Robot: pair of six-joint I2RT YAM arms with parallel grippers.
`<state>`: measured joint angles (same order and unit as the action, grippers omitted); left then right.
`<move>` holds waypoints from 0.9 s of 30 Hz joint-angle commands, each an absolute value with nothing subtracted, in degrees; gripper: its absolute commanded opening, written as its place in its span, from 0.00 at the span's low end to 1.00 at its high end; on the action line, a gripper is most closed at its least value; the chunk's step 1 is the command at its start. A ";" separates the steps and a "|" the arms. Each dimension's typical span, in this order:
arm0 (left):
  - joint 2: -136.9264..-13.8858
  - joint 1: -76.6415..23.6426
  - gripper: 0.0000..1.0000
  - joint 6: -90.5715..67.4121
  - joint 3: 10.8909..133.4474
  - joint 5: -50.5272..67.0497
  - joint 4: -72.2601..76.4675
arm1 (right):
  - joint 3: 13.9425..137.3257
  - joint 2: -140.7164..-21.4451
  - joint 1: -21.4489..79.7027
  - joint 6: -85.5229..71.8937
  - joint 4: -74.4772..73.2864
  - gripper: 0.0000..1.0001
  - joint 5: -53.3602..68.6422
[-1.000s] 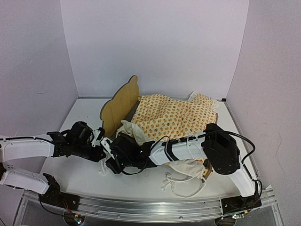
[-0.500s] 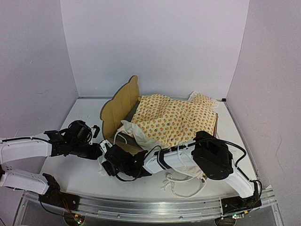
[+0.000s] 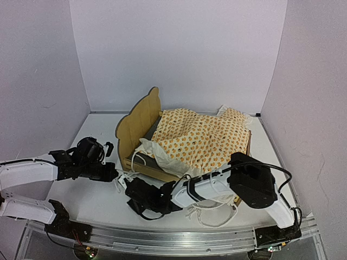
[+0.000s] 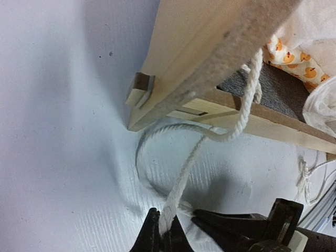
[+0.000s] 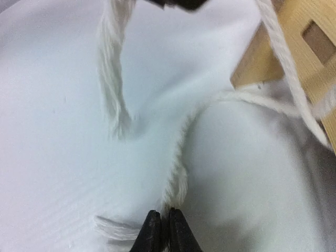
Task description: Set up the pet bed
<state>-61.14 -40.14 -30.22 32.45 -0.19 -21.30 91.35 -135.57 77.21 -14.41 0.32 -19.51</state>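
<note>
Top external view: the pet bed (image 3: 138,122) stands mid-surface, with its scalloped headboard to the left and orange-print bedding (image 3: 200,135) heaped over the frame. Both arms work at its near-left corner, low over the white surface (image 3: 92,203).

The left gripper (image 4: 161,236) is clenched on a white cord (image 4: 181,184) that runs to the foot of the side rail and under it. The right gripper (image 5: 160,236) is pinched shut on the other cord (image 5: 178,173), which runs toward the same corner.

**Risks**
- The frame looks light, so a firm tug on either cord would likely drag or skew the bed rather than tighten anything.
- Both grips sit near the cord ends, and the fibres there could slide out of the fingers.
- The two cords lie close together, so crossing them carelessly may tangle them.
- The rail's edge could snag the strand bent over it.

**Materials**
- The frame is pale plywood with smooth faces and squared edges.
- The base panel (image 4: 273,89) is dark grey and looks felt-like.
- The cords are soft twisted cotton, and one end is frayed to a brush.
- The bedding is thin, rumpled cloth.
</note>
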 commanded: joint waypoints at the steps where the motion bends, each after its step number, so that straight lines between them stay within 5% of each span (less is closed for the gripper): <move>1: -62.45 -40.34 0.00 -29.57 32.34 8.03 -18.95 | 81.06 -121.95 77.04 -12.64 -5.11 0.00 -17.35; 8: -62.17 -40.52 0.06 -33.90 26.28 20.42 -10.48 | 70.50 -107.88 73.87 -16.34 -7.65 0.00 -13.60; 17: -58.40 -40.58 0.50 -36.97 20.75 18.31 3.47 | 66.17 -101.80 73.39 -15.88 -8.00 0.00 -11.95; 21: -57.59 -43.98 0.50 -38.39 17.30 8.98 20.71 | 65.66 -100.42 73.39 -15.11 -7.92 0.00 -11.68; 27: -64.48 -47.90 0.47 -36.80 19.69 -5.54 25.71 | 65.40 -98.90 73.39 -14.40 -7.31 0.00 -11.17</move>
